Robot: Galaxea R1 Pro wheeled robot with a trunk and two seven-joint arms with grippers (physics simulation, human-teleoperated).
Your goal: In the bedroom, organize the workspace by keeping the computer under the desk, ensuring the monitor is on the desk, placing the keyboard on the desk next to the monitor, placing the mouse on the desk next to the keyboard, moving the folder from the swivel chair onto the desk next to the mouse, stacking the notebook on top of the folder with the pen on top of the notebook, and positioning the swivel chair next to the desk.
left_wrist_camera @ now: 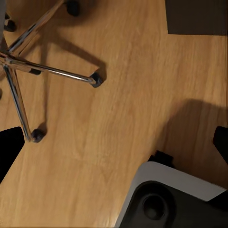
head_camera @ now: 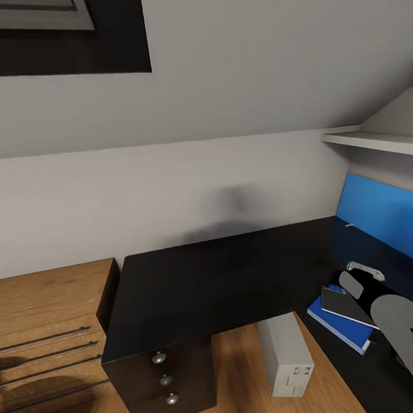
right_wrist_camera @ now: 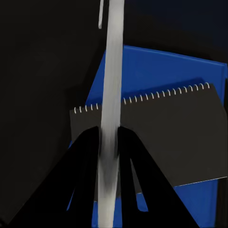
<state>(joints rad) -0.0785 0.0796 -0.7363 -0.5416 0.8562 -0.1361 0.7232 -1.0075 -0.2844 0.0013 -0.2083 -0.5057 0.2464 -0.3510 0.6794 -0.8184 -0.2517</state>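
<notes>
Pen (right_wrist_camera: 110, 95) pinched between closed fingers (right_wrist_camera: 85, 156) of right gripper (right_wrist_camera: 109, 142), over spiral notebook (right_wrist_camera: 161, 137) lying on blue folder (right_wrist_camera: 156, 71) on black desk (head_camera: 199, 281), ready for laying on top. Left gripper (left_wrist_camera: 114, 147) spread open, empty, above floor (left_wrist_camera: 118, 85) near swivel chair (left_wrist_camera: 28, 66).

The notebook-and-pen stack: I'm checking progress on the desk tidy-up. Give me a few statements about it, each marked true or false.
1. The notebook lies on top of the folder. True.
2. The right hand is shut on the pen. True.
3. The pen already rests flat on the notebook, free of the hand. False: it stands between the fingers, above the notebook.
4. The folder lies on the swivel chair. False: it lies on the desk.
5. The computer stands on the floor, partly beneath the desk's edge. True.
6. The notebook is bound along its spine with glue. False: a spiral binding shows along one edge.
</notes>
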